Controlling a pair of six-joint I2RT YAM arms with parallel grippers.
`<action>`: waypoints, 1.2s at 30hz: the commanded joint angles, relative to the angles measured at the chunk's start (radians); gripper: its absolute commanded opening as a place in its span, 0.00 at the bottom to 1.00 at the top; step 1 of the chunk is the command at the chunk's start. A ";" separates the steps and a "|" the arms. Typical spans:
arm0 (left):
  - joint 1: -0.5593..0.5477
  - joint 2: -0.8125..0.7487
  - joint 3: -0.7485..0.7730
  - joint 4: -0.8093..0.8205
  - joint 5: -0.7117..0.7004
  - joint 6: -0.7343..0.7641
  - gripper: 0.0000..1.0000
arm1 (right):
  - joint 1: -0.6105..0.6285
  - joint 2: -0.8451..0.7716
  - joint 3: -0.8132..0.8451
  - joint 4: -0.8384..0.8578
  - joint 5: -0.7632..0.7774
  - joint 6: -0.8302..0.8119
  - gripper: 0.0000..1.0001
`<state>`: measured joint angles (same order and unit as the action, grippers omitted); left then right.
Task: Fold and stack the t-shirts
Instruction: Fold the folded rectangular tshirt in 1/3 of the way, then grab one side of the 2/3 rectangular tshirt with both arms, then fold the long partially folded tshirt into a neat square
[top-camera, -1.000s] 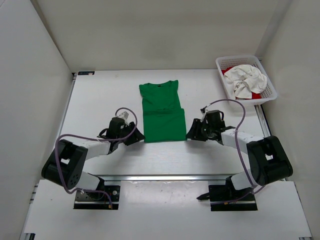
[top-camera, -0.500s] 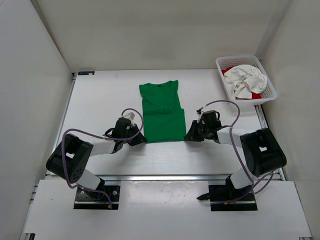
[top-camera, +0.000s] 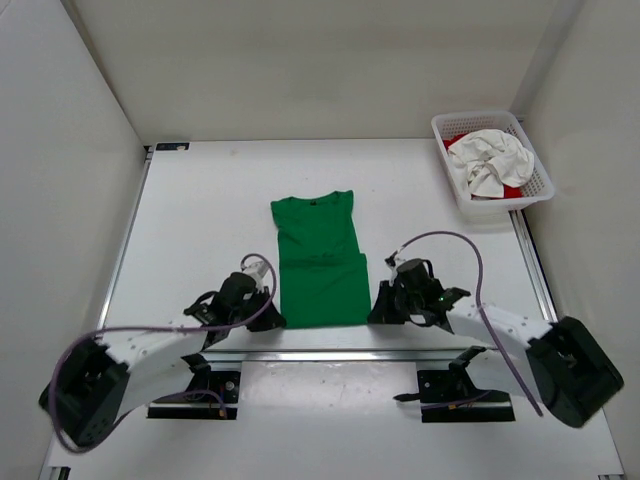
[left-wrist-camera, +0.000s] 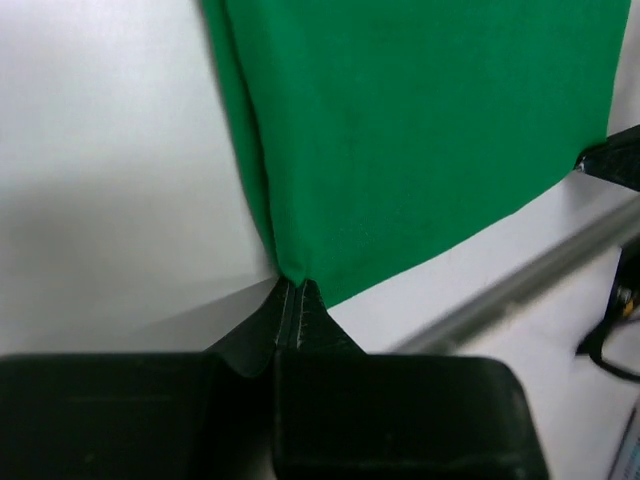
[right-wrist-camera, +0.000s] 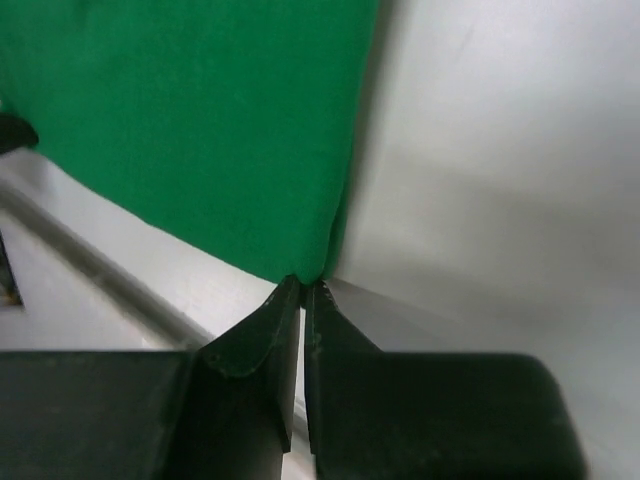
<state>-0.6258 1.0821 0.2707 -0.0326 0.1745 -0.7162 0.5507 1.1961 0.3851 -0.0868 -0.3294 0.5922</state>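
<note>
The green t-shirt lies flat near the table's front edge, its sides folded in and its collar pointing away. My left gripper is shut on its near left corner; in the left wrist view the green t-shirt runs into that pinched gripper. My right gripper is shut on the near right corner, where the green t-shirt meets the closed gripper. The off-white t-shirt sits crumpled on top of the red t-shirt in the basket.
A white mesh basket stands at the far right corner. A metal rail runs along the table's front edge just in front of the shirt's hem. White walls enclose the table on the left, back and right.
Both grippers have shut on the green shirt's near corners and pulled it toward the table's front edge. Both arms have drawn back and lowered.
</note>
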 joint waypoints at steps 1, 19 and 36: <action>-0.034 -0.260 -0.080 -0.286 0.005 -0.063 0.00 | 0.154 -0.182 -0.052 -0.180 0.107 0.147 0.00; 0.311 0.351 0.764 -0.171 -0.071 0.132 0.00 | -0.228 0.397 0.868 -0.235 -0.033 -0.180 0.00; 0.478 0.905 1.241 -0.173 -0.029 0.081 0.58 | -0.347 1.050 1.647 -0.421 -0.172 -0.215 0.39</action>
<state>-0.1818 2.0800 1.5036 -0.2531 0.1459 -0.6182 0.2131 2.2921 1.9335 -0.4641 -0.4808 0.4034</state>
